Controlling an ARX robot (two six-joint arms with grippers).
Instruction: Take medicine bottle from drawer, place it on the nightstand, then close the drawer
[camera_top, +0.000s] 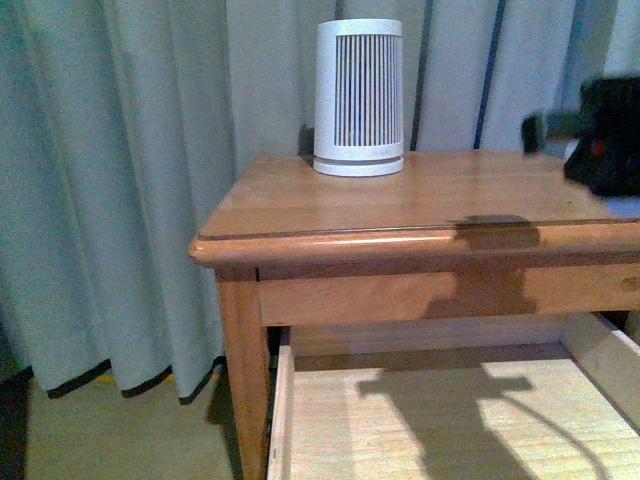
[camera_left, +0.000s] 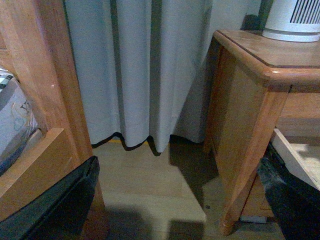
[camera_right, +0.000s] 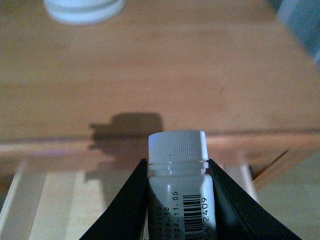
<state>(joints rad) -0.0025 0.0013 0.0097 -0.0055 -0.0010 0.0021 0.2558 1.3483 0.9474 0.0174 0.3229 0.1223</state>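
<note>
So the right arm (camera_top: 603, 135) comes in from the right edge of the front view, raised above the right side of the nightstand (camera_top: 400, 200). It's dark and blurry there, so you can't read much off it. The right wrist view is way clearer: the right gripper (camera_right: 177, 164) is clamped on the medicine bottle (camera_right: 179, 187), with one black finger pressed on each side just under the ribbed white cap, and the barcode and printed label facing the camera. The bottle is up in the air, not resting on anything. From that view it lines up with the front edge of the nightstand top, and the drawer (camera_top: 340, 430) stands open below it, pale inside with nothing visible in it. The arm's shadow falls on the top near the front edge. A white slatted cylinder (camera_top: 359, 98) sits at the far side of the top, well apart from the bottle. The left gripper (camera_left: 180, 160) hangs well above the floor, left of the nightstand and facing the curtain (camera_top: 120, 180), its fingers wide apart with nothing between them.
</note>
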